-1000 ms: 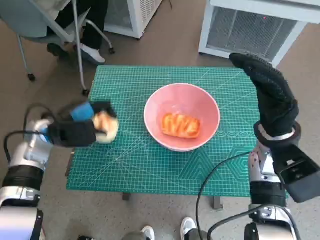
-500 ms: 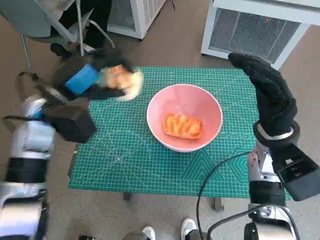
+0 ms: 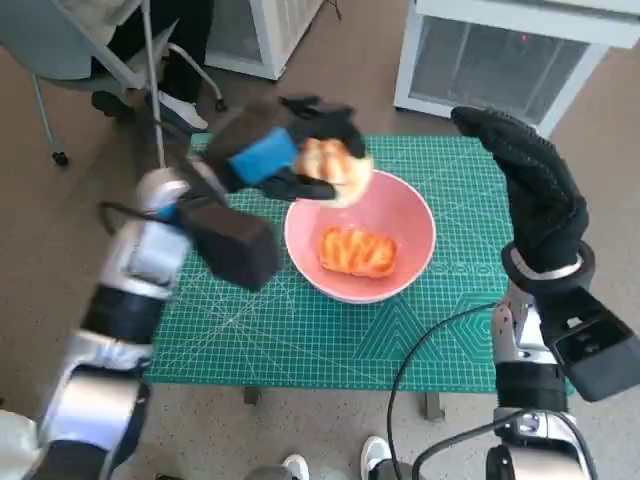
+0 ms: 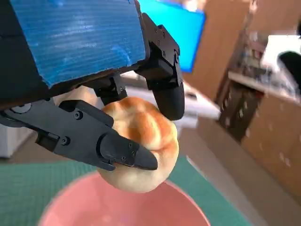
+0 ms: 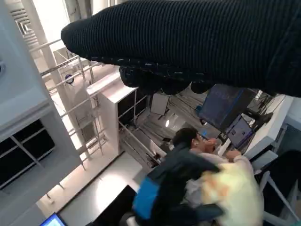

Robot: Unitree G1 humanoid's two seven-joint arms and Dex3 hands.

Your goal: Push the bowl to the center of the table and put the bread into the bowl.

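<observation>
Sitting directly beneath the left hand [image 3: 285, 150], the pink bowl [image 3: 410, 215] holds one orange pastry; that hand clasps the round bread [image 3: 335, 168] over its far-left rim; the right hand [image 3: 530, 180] hovers beside, fingers spread, holding nothing.

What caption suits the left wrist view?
Blue-taped black left robot hand holds a round golden bread roll just above the pink bowl's rim.

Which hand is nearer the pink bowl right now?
Left. The left hand holds a bread roll over the bowl's far-left rim. The right hand is raised off to the bowl's right, holding nothing.
</observation>
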